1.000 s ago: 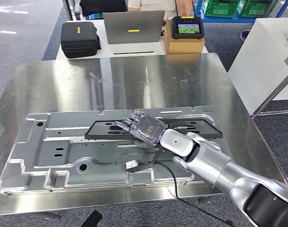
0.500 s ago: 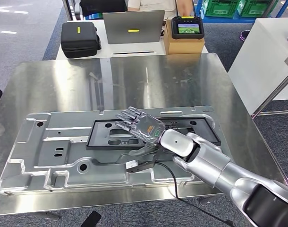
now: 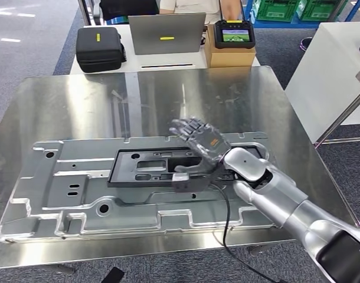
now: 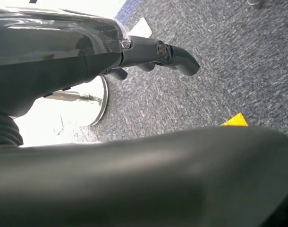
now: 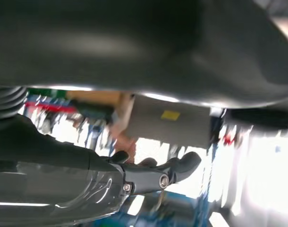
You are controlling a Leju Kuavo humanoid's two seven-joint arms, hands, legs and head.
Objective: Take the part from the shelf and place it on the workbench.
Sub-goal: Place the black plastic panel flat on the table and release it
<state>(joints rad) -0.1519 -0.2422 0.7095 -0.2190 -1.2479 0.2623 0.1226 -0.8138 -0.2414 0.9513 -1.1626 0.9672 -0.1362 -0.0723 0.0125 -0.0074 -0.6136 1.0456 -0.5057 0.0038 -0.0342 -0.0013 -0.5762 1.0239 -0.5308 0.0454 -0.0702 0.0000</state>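
Observation:
The part, a flat black frame [image 3: 164, 168], lies on a large silver stamped panel [image 3: 58, 183] that rests on the steel workbench [image 3: 124, 100]. My right hand [image 3: 200, 142] hovers just above the frame's right half with its fingers spread and nothing in it; the thumb [image 3: 180, 180] hangs near the frame's front edge. In the right wrist view the fingers [image 5: 160, 176] stretch out with nothing between them. My left hand [image 4: 156, 52] hangs over grey carpet, its fingers straight and holding nothing.
Behind the workbench stands a white table with a black case [image 3: 99, 48], a laptop [image 3: 167, 32] and a cardboard box [image 3: 229, 56] carrying a controller [image 3: 234, 32]. A person [image 3: 187, 5] sits behind the laptop. Another white table [image 3: 329, 76] is at the right.
My right hand has let go of the black frame and risen up and to the right, fingers spreading. The frame has settled flat on the silver panel.

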